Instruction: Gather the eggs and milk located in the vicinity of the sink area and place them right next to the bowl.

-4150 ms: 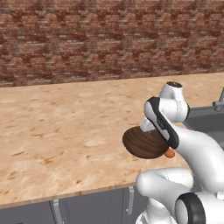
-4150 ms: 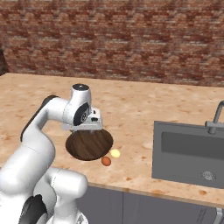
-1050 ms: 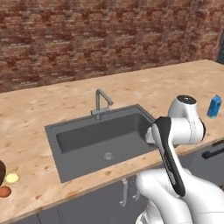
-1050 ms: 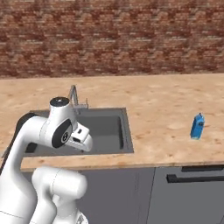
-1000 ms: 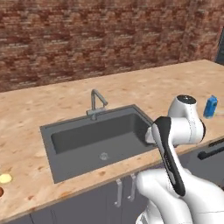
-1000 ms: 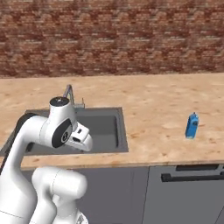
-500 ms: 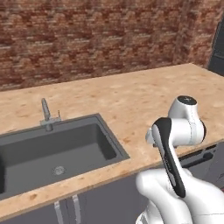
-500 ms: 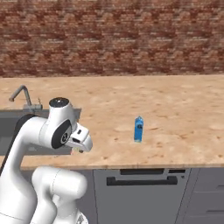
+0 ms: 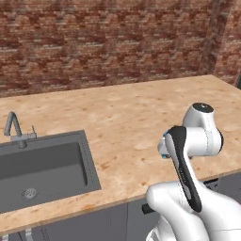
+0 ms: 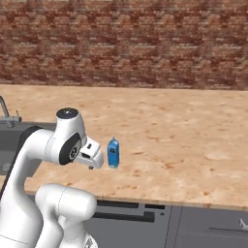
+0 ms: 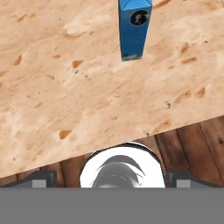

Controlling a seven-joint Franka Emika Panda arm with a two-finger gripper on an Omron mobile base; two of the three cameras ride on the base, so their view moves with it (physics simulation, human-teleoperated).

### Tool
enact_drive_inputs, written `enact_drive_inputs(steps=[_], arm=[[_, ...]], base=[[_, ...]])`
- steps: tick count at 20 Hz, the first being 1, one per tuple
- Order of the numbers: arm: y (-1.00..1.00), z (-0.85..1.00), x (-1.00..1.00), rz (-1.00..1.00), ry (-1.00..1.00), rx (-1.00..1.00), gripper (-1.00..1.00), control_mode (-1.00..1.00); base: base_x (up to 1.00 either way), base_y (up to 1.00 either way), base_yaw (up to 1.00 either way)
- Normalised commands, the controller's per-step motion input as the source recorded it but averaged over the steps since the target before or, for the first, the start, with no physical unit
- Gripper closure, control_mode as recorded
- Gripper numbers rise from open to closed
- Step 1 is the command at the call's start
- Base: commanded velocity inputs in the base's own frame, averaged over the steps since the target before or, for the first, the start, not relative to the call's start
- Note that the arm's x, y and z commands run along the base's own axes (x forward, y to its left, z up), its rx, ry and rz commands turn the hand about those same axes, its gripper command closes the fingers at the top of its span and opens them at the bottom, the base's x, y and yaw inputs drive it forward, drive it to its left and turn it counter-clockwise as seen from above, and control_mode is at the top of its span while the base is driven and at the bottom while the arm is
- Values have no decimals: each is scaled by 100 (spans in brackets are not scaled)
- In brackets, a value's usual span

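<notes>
milk [image 10: 113, 152]: upright on tabletop [image 10: 184, 140], long axis vertical, peaked top up, near front edge, right of sink [image 9: 42, 169] | pincer [image 11: 111, 177]: spread wide, holding nothing, short of carton | surface: speckled tan wood-look tabletop | room: red-brown brick wall [image 9: 103, 42] behind, grey cabinets [image 10: 160, 225] below

A red brick wall [image 9: 108, 42] backs the speckled tan counter [image 10: 184, 140] over grey cabinets [image 9: 94, 226].

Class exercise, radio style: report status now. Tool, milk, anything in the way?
Tool open, empty, beside the milk. Milk upright on the counter, untouched. Nothing between them.
</notes>
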Motion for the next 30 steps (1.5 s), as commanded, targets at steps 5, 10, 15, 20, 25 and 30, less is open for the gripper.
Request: enact_drive_inputs(steps=[5, 10, 15, 20, 25, 30], arm=[[0, 0, 0, 0, 0, 0, -100, 100], [0, 0, 0, 0, 0, 0, -100, 100], [0, 0, 0, 0, 0, 0, -100, 100], [0, 0, 0, 0, 0, 0, -100, -100], [0, 4, 2, 0, 2, 0, -100, -100], [0, 42, 53, 1, 10, -8, -100, -100]], base=[[31, -33, 9], [0, 0, 0], [0, 0, 0], [0, 0, 0], [0, 0, 0], [0, 0, 0]])
